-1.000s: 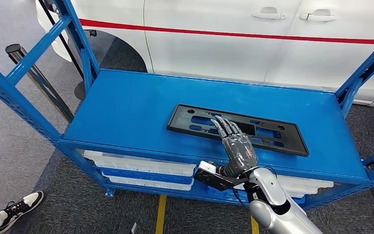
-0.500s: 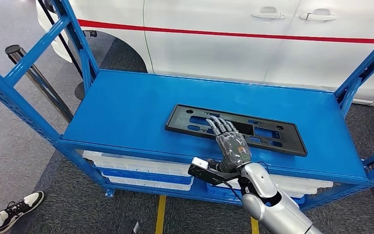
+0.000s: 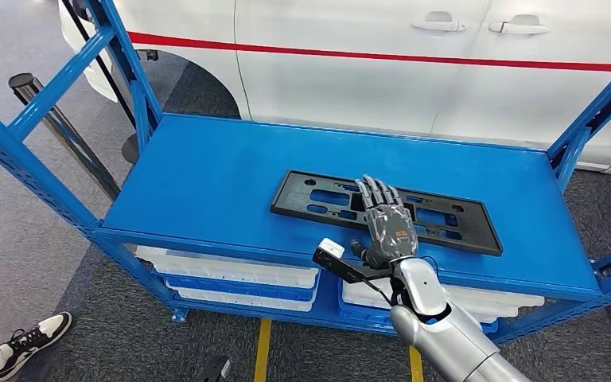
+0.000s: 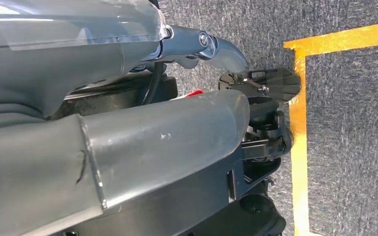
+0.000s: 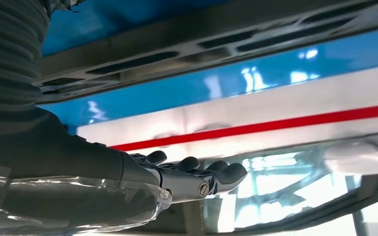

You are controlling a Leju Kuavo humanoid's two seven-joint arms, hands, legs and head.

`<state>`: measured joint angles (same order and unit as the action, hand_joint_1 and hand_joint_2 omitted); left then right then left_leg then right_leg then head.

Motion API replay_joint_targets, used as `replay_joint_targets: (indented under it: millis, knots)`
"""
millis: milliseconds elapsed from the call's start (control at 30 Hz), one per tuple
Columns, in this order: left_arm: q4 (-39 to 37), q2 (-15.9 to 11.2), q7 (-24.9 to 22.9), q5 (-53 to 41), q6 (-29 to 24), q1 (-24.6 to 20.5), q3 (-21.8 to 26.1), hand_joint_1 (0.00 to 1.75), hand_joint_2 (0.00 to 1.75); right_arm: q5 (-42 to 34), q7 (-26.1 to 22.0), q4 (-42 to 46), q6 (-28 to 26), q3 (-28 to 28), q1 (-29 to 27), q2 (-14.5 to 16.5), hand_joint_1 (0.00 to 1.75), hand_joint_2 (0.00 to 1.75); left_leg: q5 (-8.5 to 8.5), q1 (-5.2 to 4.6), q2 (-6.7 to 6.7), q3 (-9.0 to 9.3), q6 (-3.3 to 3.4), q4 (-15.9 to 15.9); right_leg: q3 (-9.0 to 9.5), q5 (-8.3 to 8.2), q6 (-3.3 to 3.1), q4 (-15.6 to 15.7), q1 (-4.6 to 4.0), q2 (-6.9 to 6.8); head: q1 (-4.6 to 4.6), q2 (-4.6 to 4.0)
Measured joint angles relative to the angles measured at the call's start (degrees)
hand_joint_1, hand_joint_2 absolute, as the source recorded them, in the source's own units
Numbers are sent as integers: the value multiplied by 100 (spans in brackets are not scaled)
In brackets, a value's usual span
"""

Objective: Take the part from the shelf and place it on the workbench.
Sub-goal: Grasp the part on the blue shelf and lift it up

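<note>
The part (image 3: pixel 316 199) is a long flat black plate with slots, lying on the blue shelf top (image 3: pixel 207 171) near its front edge. My right hand (image 3: pixel 387 223) is over the plate's middle, fingers stretched out and apart, holding nothing. In the right wrist view the right hand (image 5: pixel 187 177) is flat with its fingertips (image 5: pixel 229 172) straight, and a gap separates them from the plate (image 5: pixel 202 42). My left hand (image 4: pixel 197 44) hangs by my body over the floor, and its fingers are too hidden to judge.
A white car (image 3: pixel 366 72) with a red stripe stands close behind the shelf. Blue uprights (image 3: pixel 127 56) frame both shelf ends. White bins (image 3: pixel 231 274) fill the lower level. A person's shoe (image 3: pixel 28 338) is at the lower left, and a black post (image 3: pixel 64 127) stands left of the shelf.
My right hand has moved a little to the right and farther over the plate, its wrist coming up over the shelf's front edge. The plate has not moved.
</note>
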<state>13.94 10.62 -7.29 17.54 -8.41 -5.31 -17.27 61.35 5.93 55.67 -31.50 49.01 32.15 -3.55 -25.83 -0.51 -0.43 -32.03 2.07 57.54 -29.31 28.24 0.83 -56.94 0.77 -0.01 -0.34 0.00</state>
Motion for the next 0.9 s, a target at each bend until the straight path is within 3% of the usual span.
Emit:
replay_joint_targets:
  millis: [133, 300, 333, 433, 467, 900]
  knots:
    - [2, -11, -35, 45, -9, -14, -90, 0, 0, 356, 336, -515, -567, -317, -4, 55, 0, 175, 0, 0, 0, 0, 0, 1, -1, 0, 0, 1, 0, -1, -1, 0]
    - [6, -27, -26, 168, -28, -13, -147, 0, 0, 421, 493, -1053, -695, -968, -21, 10, 0, 175, 0, -1, 0, 2, 0, 1, 0, 0, 0, 1, 1, -1, 0, 0]
    - [7, -30, -17, 197, -37, -12, -153, 0, 0, 423, 486, -1128, -692, -1091, -31, -10, 34, 175, 0, -1, 0, 2, 0, 1, 1, 0, 0, 1, 1, 0, 0, 0]
    - [14, -32, -1, 261, -69, -9, -164, 0, 0, 431, 475, -1275, -666, -1396, -87, -52, 165, 175, 0, -1, 2, 2, 0, 1, 0, 0, 0, 1, 0, 2, -1, 0]
    - [16, -32, 3, 281, -82, -8, -165, 0, 0, 431, 472, -1302, -659, -1483, -121, -59, 175, 175, -1, -1, 2, 2, 1, 1, 0, 0, 0, 1, 0, 1, -1, 0]
    - [22, -32, 113, 537, -234, 29, -166, 0, 0, 429, 265, -674, -371, -1896, -855, -66, 175, 175, -4, 2, 5, 22, -1, -4, 16, 6, 2, 1, -3, 3, 1, 0]
